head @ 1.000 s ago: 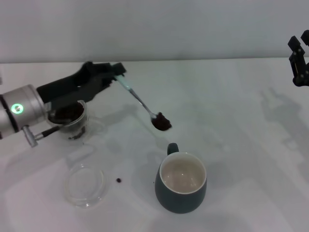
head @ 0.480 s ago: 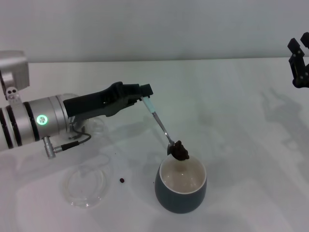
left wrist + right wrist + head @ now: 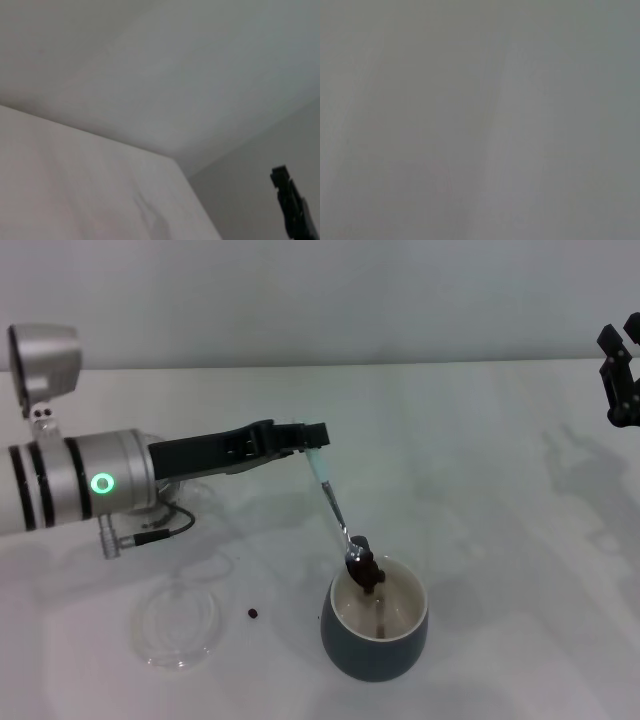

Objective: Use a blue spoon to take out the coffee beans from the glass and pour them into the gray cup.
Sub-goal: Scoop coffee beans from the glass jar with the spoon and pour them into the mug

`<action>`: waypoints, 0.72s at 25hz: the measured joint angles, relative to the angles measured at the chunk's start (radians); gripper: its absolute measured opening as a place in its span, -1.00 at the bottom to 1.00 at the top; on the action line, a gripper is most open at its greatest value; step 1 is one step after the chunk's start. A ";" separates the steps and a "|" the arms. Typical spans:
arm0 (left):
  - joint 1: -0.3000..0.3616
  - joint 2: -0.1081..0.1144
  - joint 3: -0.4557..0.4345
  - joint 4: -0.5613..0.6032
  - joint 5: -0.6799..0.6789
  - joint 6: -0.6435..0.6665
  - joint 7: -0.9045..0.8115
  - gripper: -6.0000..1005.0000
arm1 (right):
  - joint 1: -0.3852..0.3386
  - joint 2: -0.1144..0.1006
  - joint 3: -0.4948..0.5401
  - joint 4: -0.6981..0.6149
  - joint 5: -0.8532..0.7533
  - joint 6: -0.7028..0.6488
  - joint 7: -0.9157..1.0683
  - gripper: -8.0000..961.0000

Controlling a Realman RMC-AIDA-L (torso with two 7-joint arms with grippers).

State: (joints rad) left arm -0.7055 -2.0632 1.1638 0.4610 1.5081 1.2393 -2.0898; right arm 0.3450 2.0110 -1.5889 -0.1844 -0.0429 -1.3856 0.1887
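My left gripper (image 3: 314, 436) is shut on the pale-blue handle of the blue spoon (image 3: 327, 483), which slants down toward the gray cup (image 3: 375, 655). The spoon's metal bowl hangs tilted over the cup's far rim. A clump of dark coffee beans (image 3: 364, 566) clings to it, and a thin dark trail of beans drops into the cup's cream inside. The glass is hidden behind my left arm. My right gripper (image 3: 621, 340) is parked high at the far right edge, open; it also appears far off in the left wrist view as the same right gripper (image 3: 294, 210).
A shallow clear glass dish (image 3: 178, 622) lies at the front left of the white table. One loose bean (image 3: 253, 614) rests between the dish and the cup. My left forearm (image 3: 90, 485) stretches across the left side.
The left arm has carried the spoon from mid-table over to the cup and lowered it. The spoon has tipped, and beans now fall into the cup. The right arm stayed still.
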 joint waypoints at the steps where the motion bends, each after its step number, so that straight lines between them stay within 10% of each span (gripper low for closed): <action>1: -0.001 -0.004 0.000 0.018 0.020 -0.004 0.001 -0.74 | 0.000 0.000 0.000 0.000 0.000 0.000 0.000 -0.44; 18: -0.094 -0.009 0.081 0.081 0.086 -0.007 0.079 -0.74 | 0.003 0.000 0.000 0.000 0.000 -0.001 0.000 -0.44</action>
State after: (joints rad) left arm -0.7993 -2.0724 1.2443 0.5421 1.5941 1.2322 -2.0108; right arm 0.3483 2.0110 -1.5892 -0.1840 -0.0430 -1.3868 0.1884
